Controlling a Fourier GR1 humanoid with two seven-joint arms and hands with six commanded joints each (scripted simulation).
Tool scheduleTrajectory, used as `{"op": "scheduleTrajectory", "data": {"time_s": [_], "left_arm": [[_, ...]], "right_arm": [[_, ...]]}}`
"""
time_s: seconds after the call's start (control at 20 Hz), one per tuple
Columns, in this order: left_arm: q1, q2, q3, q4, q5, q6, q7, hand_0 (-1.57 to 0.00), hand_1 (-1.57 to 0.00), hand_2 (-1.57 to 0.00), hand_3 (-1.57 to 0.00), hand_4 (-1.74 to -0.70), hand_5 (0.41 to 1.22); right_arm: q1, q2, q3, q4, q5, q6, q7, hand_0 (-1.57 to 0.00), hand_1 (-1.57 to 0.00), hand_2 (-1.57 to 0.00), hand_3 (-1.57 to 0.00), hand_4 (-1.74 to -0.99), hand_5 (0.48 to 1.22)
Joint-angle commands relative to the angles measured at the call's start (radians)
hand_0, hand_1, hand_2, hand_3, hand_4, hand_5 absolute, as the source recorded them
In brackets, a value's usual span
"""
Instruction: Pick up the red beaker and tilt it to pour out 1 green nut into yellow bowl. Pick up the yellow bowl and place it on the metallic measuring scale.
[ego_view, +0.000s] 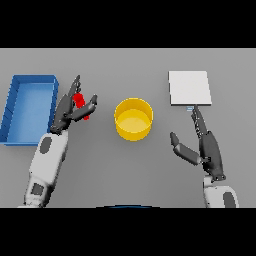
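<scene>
The red beaker (80, 104), seemingly on its side with its long axis horizontal, is clasped by the left hand's (70, 111) curled fingers; the right hand's (206, 147) fingers are held straight.

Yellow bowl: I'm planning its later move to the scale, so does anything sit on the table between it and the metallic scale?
Nothing visible does. The round yellow bowl sits mid-table, and the flat metallic square scale lies to its upper right with bare grey table between. The right hand rests below the scale, off that line.

You've got 1 blue bin (15, 107) at the far left of the grey table (130, 170), open-topped, rectangular, long axis running front to back, slightly angled. Nothing's inside.
</scene>
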Motion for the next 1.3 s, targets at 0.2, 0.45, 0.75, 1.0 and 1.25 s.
{"op": "scheduleTrajectory", "data": {"time_s": [0.2, 0.45, 0.75, 1.0, 1.25], "left_arm": [[-0.036, -0.039, 0.039, 0.087, 0.017, 0.046, -0.060, -0.38, -0.41, -0.46, -0.52, -1.41, 0.874], [-0.057, -0.030, 0.004, 0.115, -0.060, 0.111, -0.064, -1.15, -1.17, -1.20, -1.11, -1.62, 1.107], [-0.052, -0.038, 0.022, 0.077, -0.003, 0.061, -0.079, -1.46, -1.47, -1.47, -1.43, -1.61, 1.165], [-0.058, -0.033, 0.032, -0.011, 0.069, 0.015, -0.059, -1.54, -1.54, -1.54, -1.53, -1.70, 1.135], [-0.058, 0.012, -0.026, -0.104, 0.048, -0.008, 0.007, -1.56, -1.56, -1.56, -1.55, -1.72, 1.132]], "right_arm": [[-0.017, 0.007, 0.001, 0.002, 0.019, -0.021, 0.013, 0.00, 0.00, 0.00, 0.00, -1.236, 0.647], [0.003, 0.001, 0.005, -0.011, 0.013, -0.009, 0.007, 0.00, 0.00, 0.00, 0.00, -1.241, 0.650], [-0.001, 0.004, -0.001, 0.005, 0.006, -0.009, -0.004, 0.00, 0.00, 0.00, 0.00, -1.245, 0.642], [-0.016, 0.008, 0.005, 0.011, 0.019, -0.015, 0.004, 0.00, 0.00, 0.00, 0.00, -1.233, 0.644], [-0.003, 0.001, 0.009, 0.009, 0.041, -0.025, -0.039, 0.00, 0.00, 0.00, 0.00, -1.219, 0.656]]}}
